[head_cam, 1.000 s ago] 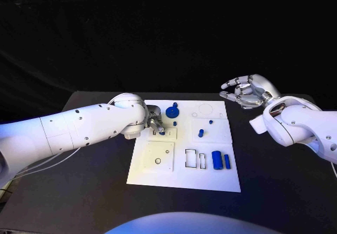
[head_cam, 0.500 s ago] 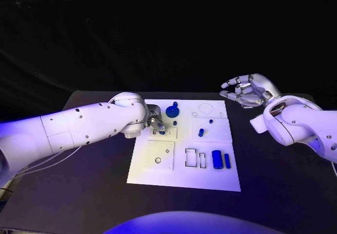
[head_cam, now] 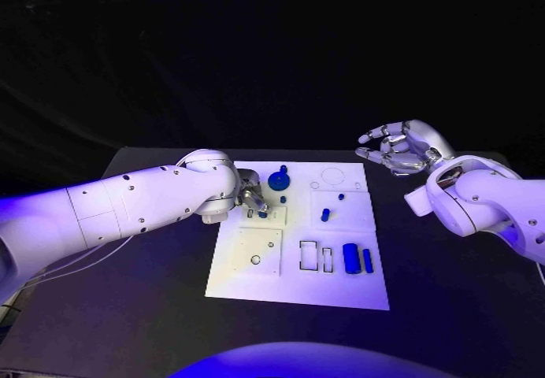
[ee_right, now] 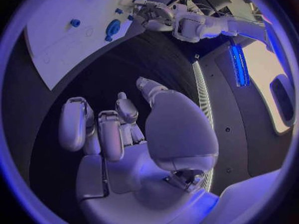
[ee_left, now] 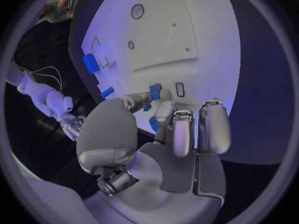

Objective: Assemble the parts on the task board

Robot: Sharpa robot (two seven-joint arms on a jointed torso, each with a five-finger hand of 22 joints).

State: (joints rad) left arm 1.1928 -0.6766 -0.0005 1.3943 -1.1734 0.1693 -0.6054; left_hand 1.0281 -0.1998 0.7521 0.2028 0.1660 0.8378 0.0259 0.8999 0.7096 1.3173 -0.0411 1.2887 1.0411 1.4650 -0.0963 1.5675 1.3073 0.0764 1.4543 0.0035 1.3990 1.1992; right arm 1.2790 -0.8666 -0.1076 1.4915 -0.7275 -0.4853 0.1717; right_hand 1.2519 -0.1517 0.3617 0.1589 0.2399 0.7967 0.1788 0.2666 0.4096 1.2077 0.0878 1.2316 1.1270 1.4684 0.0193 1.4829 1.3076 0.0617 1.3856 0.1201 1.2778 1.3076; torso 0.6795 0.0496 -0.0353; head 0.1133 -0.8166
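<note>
Pinching small blue part [ee_left: 154,91], left hand [ee_left: 156,134] fingers [ee_left: 138,101]

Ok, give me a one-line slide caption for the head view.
Left hand pinches a small blue part at the white task board while the right hand hovers empty off its far corner.

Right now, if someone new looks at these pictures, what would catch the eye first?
First the white task board in the middle of the black table, dotted with small blue parts. The left robot hand works over its left side, pinching a blue part. The right robot hand hangs beside the board's far right corner, holding nothing.
</note>
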